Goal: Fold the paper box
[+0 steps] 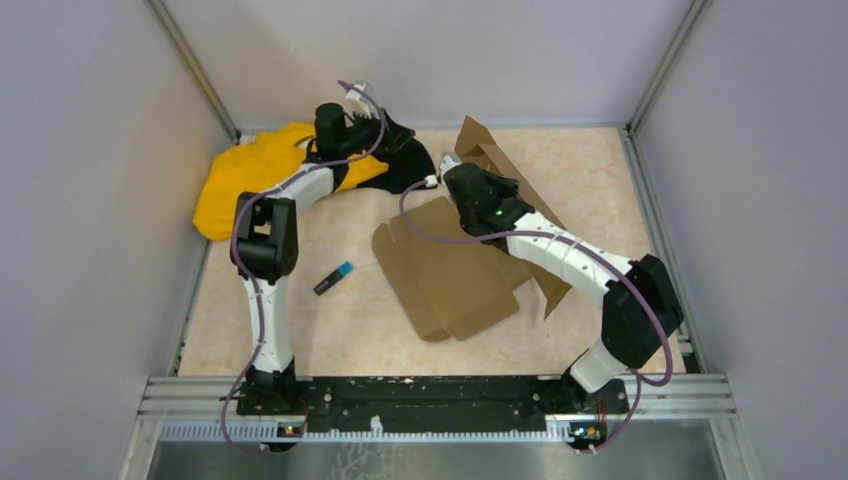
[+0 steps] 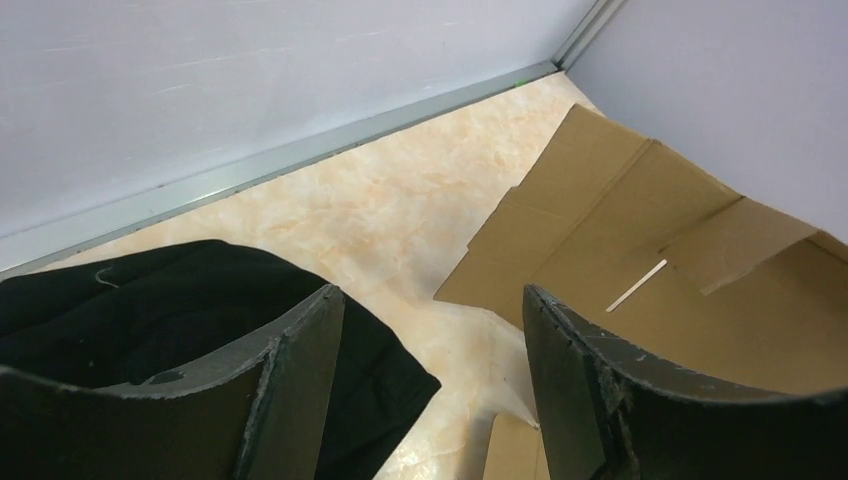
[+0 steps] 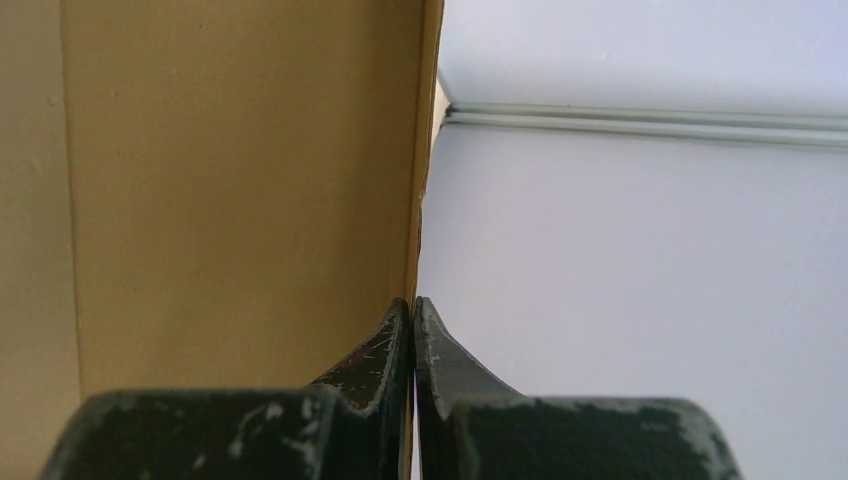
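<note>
The paper box (image 1: pixel 450 270) is a brown die-cut cardboard sheet lying mostly flat in the middle of the table, with its far right panel and flaps (image 1: pixel 482 142) raised. My right gripper (image 1: pixel 458 165) is shut on the edge of that raised panel. In the right wrist view the jaws (image 3: pixel 413 305) pinch the thin cardboard edge, and the panel (image 3: pixel 240 180) fills the left half. My left gripper (image 1: pixel 385 125) is open and empty at the back, above a black cloth. In the left wrist view its fingers (image 2: pixel 430 330) are spread apart, with the cardboard (image 2: pixel 650 240) ahead to the right.
A yellow cloth (image 1: pixel 250 175) lies at the back left, and the black cloth (image 1: pixel 405 160) lies beside it; the black cloth also shows in the left wrist view (image 2: pixel 150 310). A small black and blue object (image 1: pixel 333 279) lies left of the sheet. Grey walls enclose the table.
</note>
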Controlling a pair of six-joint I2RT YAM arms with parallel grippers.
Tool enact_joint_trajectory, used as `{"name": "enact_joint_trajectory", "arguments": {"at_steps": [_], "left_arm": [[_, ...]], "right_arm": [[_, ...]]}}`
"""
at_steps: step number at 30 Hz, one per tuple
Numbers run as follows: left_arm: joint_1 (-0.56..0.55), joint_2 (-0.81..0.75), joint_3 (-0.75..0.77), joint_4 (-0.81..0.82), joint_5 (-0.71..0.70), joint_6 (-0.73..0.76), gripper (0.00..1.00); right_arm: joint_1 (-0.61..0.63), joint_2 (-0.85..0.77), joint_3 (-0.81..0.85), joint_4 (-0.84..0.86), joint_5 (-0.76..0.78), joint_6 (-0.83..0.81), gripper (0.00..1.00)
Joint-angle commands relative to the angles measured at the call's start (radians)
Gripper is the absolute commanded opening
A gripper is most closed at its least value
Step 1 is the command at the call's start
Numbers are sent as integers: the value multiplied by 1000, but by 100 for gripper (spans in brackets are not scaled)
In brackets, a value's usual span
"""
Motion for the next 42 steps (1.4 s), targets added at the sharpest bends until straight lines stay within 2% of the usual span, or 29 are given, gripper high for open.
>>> {"name": "enact_joint_trajectory", "arguments": {"at_steps": [1,11,18,26,30,34,42], "left_arm": [[3,54,43,73,85,-43,73],[2,136,69,182,131,-128,74],[2,179,168,118,126,-105,76],[2,315,326,89,159,-134,79],[2,395,410,99,200,-187,78],[2,428,415,123,203,-198,75],[-1,462,463,144,241,-206,74]], "right_arm": [[46,-58,-42,175,90,-127,0],[88,-38,-150,260,122,-178,0],[88,-17,-178,321,159,-191,0],[106,-32,-241,458,189,-264,0],[123,-53,-226,378,151,-194,0],[149,-72,-224,263,116,-115,0],[208,-104,-216,122,122,-6,0]]}}
